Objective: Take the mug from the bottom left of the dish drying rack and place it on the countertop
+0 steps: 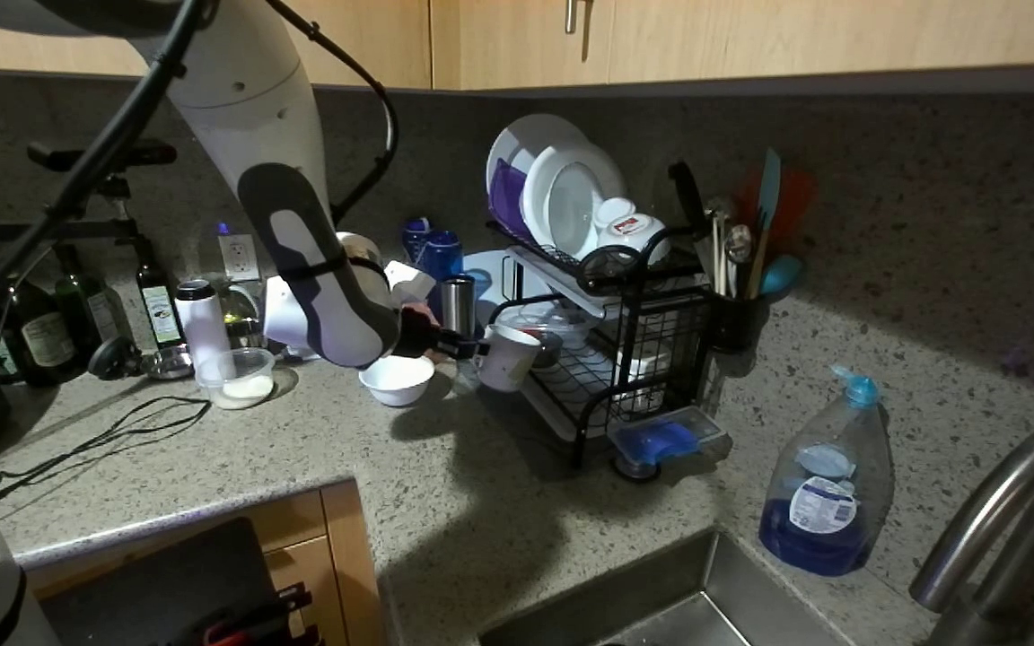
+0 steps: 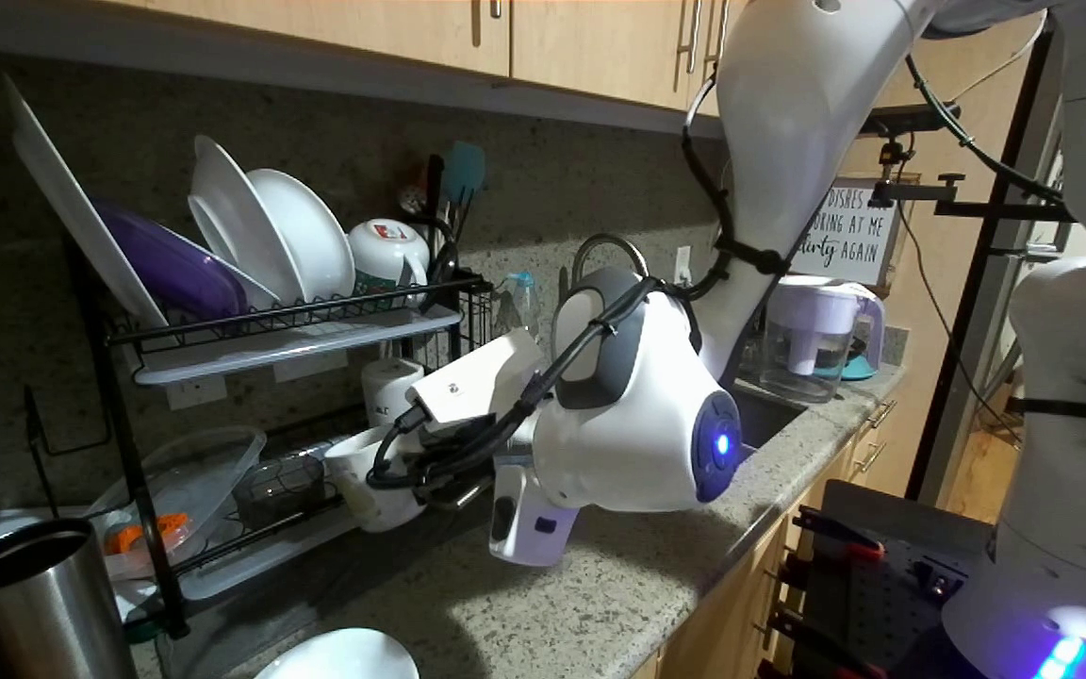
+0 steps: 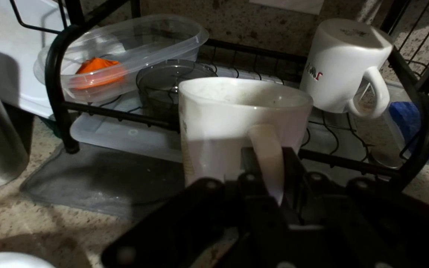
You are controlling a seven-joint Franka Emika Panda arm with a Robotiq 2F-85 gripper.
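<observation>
Wrist view: gripper [image 3: 271, 162] clasps mug [image 3: 214, 126] by handle [image 3: 265, 139]

Dark fingertips [image 3: 250, 162] squeeze it from both sides. White, glossy and faintly marked at one side, the mug hangs mouth up, slightly tilted, in front of the lower tier [image 3: 348, 163] of the wire dish drying rack [image 3: 52, 78].

In an exterior view, one white mug [image 2: 369, 495] sits left of centre, one upturned mug [image 2: 389, 382] just above it and one red-marked mug [image 2: 378, 250] higher up: at least three in all. In an exterior view, right of centre, there is one black dish drying rack [image 1: 631, 327] with two tiers; lower right, one soap bottle [image 1: 822, 507], one steel sink [image 1: 750, 597] and one tap [image 1: 988, 516]. In an exterior view: one steel tumbler [image 2: 43, 608], lower left; one water pitcher [image 2: 799, 344] and one lettered sign [image 2: 849, 231], right. White plates [image 1: 517, 142] overlap too much to count.
</observation>
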